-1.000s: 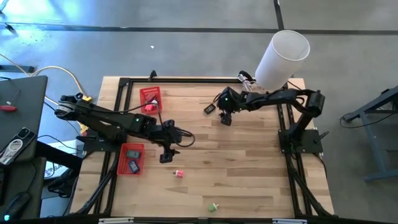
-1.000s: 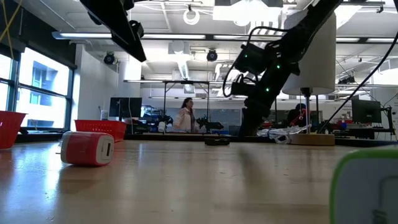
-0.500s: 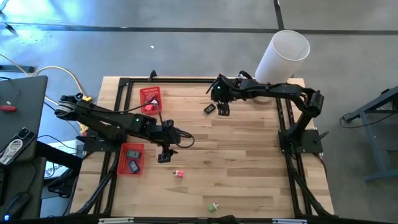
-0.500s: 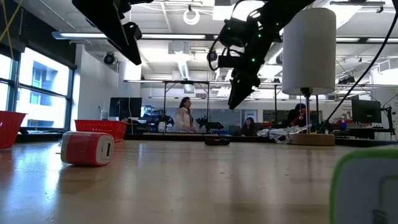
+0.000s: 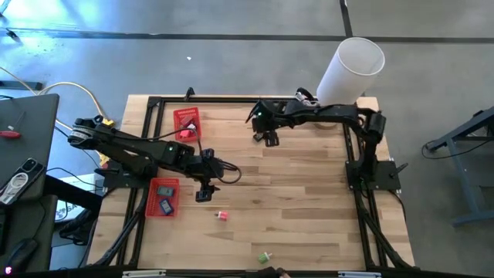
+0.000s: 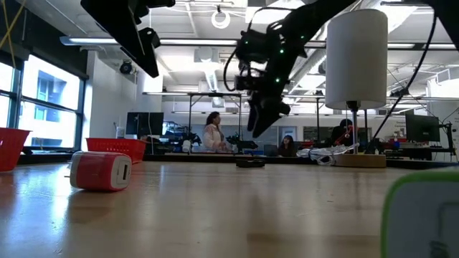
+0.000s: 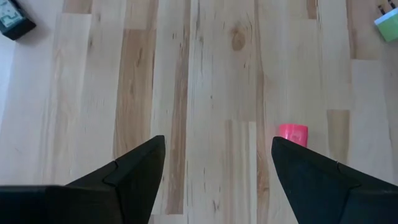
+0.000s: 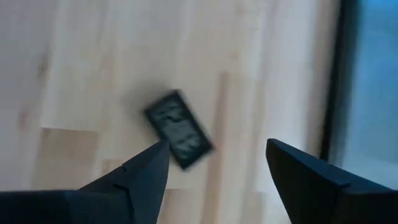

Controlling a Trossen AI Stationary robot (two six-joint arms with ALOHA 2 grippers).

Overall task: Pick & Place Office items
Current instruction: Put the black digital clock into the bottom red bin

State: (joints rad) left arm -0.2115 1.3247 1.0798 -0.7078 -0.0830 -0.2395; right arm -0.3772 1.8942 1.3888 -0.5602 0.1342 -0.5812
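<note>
Wooden bench (image 5: 309, 201) of pale planks fills the middle of the high view, framed by black rails. Toward the upper middle of that frame the right gripper (image 5: 269, 139) hangs over the boards with its jaws apart and nothing between them. In the right wrist view a flat black rectangular item (image 8: 179, 129) lies on the wood ahead of the two dark fingers (image 8: 134, 180), tilted, clear of both. From above, this black piece (image 5: 260, 135) shows just beside the gripper, on its left. In the low view the same gripper (image 6: 258, 122) is well above the bench surface.

Left of centre in the high view the left gripper (image 5: 203, 192) is held over the bench, jaws wide and empty. Its wrist view shows bare planks between the fingers (image 7: 134, 171), with a small pink block (image 7: 292, 134) near the right finger, a green and white piece (image 7: 387, 25) at the upper right corner and a dark item (image 7: 13, 20) at the upper left.

From overhead, the pink block (image 5: 222, 216) lies below the left gripper, and the green piece (image 5: 265, 256) sits near the lower edge. One red mesh basket (image 5: 186, 123) stands at the upper left of the bench; a second red basket (image 5: 163, 197) at the left edge holds a few small items. A tall white cylinder (image 5: 351, 71) stands at the upper right corner. A person (image 6: 214, 133) is in the room behind in the low view.
</note>
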